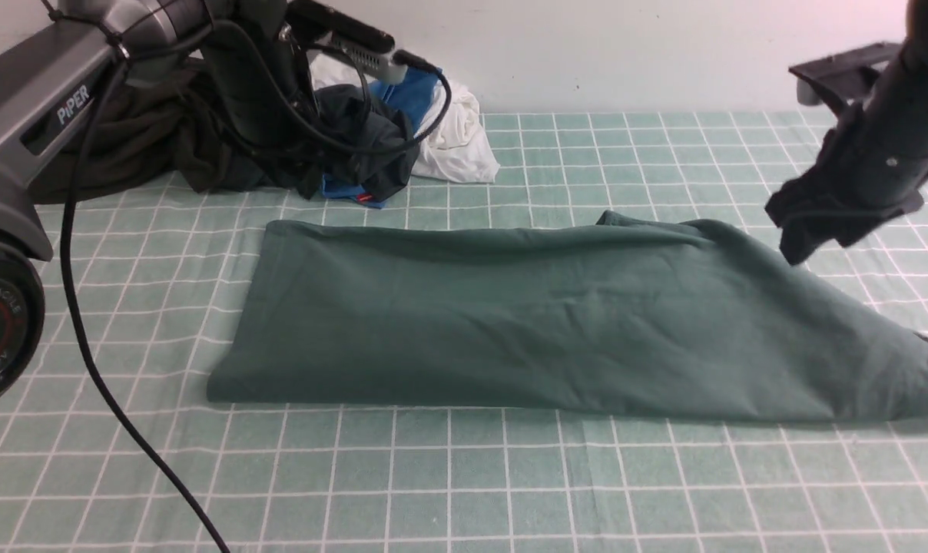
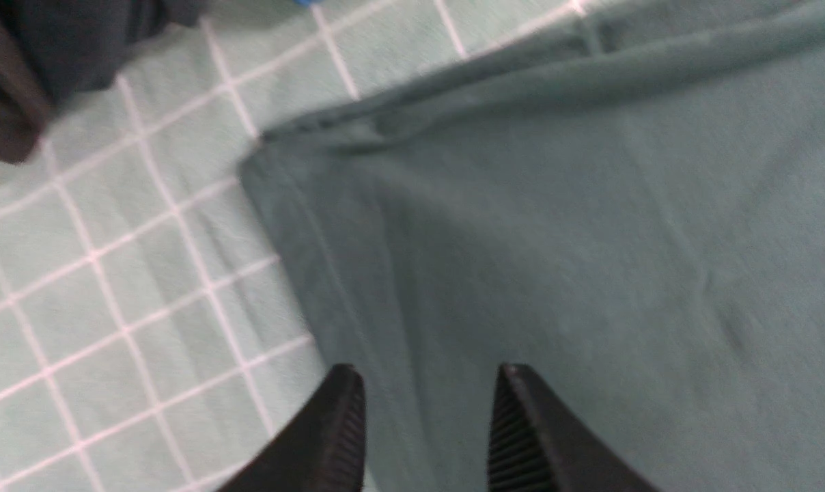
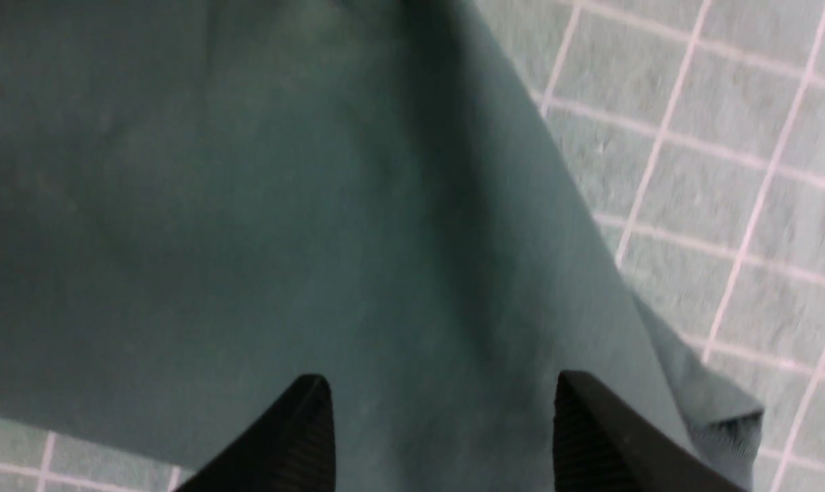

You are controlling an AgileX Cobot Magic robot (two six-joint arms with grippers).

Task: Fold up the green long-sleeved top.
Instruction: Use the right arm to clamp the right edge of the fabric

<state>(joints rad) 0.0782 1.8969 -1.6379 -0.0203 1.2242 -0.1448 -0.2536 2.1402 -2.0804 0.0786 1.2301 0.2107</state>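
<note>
Left end effector (image 2: 427,376): jaws apart, nothing between them, hovering over the left edge of the green long-sleeved top (image 1: 556,330). Right end effector (image 3: 441,383): jaws apart, empty, over the top's right end. The top is laid as 1 long folded band mid-desk on the checked cloth (image 1: 464,476).

Risks:
- Right end is flared and a loose corner (image 3: 726,424) pokes out, so a skewed fold is likely.
- Checked cloth could be pinched along with the top.
- Dark garment pile (image 1: 341,146) near the far-left corner could be snagged.
</note>
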